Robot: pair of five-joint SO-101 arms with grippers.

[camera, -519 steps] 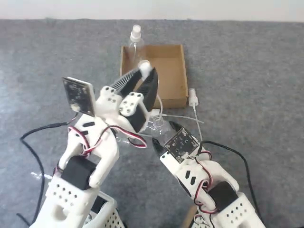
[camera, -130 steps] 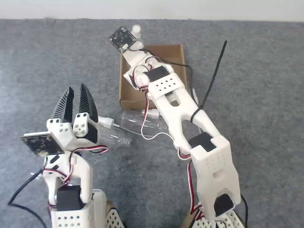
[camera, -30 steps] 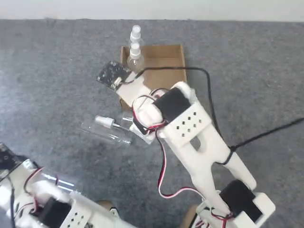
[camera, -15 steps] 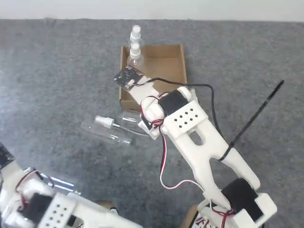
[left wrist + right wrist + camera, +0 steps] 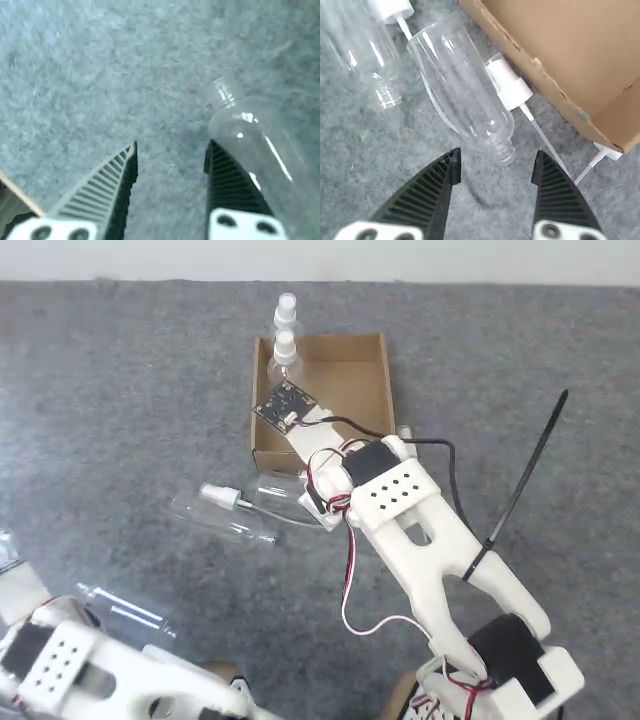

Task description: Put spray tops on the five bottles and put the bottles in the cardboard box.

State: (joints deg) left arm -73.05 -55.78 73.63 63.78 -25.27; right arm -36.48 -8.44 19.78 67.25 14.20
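Note:
The cardboard box (image 5: 345, 390) holds two capped bottles (image 5: 284, 352) upright in its far left corner. One stands just behind the other. Two uncapped bottles (image 5: 225, 520) (image 5: 462, 95) lie on the carpet by the box's near left corner, with loose spray tops (image 5: 507, 87) (image 5: 220, 497) beside them. My right gripper (image 5: 497, 159) hangs open just above the open neck of the nearer lying bottle. My left gripper (image 5: 172, 150) is open over bare carpet. A third uncapped bottle (image 5: 260, 150) (image 5: 120, 608) lies beside one of its fingers, outside the jaws.
The right arm (image 5: 400, 500) stretches from the near right across the box's near left corner. Another spray top (image 5: 405, 430) (image 5: 607, 152) lies at the box's near right corner. The left arm (image 5: 60, 675) sits at the near left edge. Grey carpet covers the table.
The right arm's wrist has swung towards the box's near left corner. The left arm has come down to the near left edge, uncovering more of the bottle lying there.

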